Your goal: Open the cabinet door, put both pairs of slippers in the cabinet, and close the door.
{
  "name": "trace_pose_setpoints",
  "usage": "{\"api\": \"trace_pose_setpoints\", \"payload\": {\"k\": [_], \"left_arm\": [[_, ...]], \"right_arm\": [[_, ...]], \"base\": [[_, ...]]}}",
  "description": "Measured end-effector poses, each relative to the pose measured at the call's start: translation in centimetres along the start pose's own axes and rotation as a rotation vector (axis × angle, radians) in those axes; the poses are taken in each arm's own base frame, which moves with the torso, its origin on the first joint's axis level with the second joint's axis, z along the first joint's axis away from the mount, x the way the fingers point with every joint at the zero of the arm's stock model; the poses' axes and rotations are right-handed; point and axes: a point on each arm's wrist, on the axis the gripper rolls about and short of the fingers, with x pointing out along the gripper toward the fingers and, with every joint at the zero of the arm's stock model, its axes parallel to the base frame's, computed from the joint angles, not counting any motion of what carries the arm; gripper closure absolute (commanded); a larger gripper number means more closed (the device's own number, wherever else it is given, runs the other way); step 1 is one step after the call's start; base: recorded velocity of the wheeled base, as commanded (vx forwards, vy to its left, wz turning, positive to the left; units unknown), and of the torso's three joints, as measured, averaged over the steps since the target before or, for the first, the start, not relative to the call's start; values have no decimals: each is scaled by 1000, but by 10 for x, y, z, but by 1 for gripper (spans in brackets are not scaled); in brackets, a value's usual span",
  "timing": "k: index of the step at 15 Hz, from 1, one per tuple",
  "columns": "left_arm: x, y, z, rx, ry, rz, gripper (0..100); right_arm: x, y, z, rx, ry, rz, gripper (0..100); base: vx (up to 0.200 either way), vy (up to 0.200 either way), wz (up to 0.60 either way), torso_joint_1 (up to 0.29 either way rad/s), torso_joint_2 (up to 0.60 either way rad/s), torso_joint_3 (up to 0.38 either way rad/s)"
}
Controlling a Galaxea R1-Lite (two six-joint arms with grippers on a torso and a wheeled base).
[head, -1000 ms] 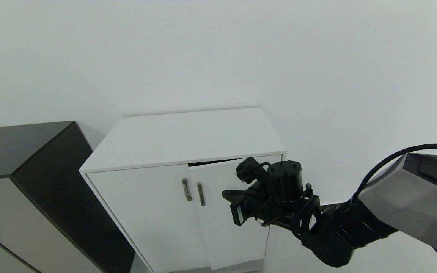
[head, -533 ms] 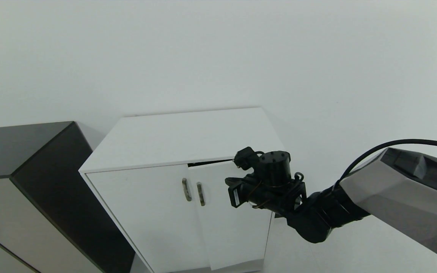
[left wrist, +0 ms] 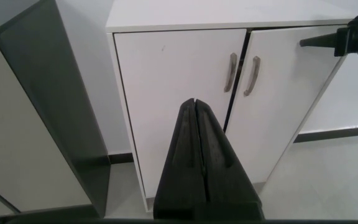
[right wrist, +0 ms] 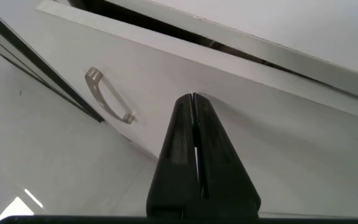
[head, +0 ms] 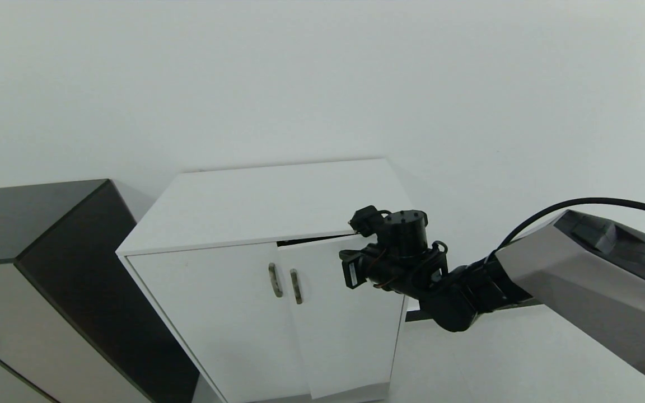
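Cabinet (head: 266,201) in white stands against the wall (head: 322,84), its two doors facing us. We see the left door (head: 216,324) lying flush. The right door (head: 350,341) is slightly ajar, with a dark gap (head: 311,241) along its top edge under the cabinet's top board. Two metal handles sit side by side where the doors meet: the left handle (head: 275,280) and the right handle (head: 296,286).

The right gripper (head: 349,271) is at the upper part of the right door, near the right handle and just below the gap. Its fingers are pressed together with nothing between them. We cannot tell whether its tip touches the door's face.

The left gripper (left wrist: 194,102) is held back from the cabinet, pointing towards the left door, its fingers likewise closed and empty.

We see a dark unit (head: 76,268) just beside the cabinet on its left, and pale floor (head: 496,358) to its right.
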Motion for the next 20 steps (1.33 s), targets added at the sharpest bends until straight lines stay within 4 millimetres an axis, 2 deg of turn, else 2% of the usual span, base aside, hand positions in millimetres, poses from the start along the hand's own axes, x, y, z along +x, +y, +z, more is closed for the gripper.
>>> {"api": "trace_pose_setpoints", "payload": {"k": [20], "left_arm": [[0,0,0,0,0,-1,100]], "right_arm": [[12,-9,2,6,-12,-18,100]], "base": [[0,0,0,0,0,0]]}}
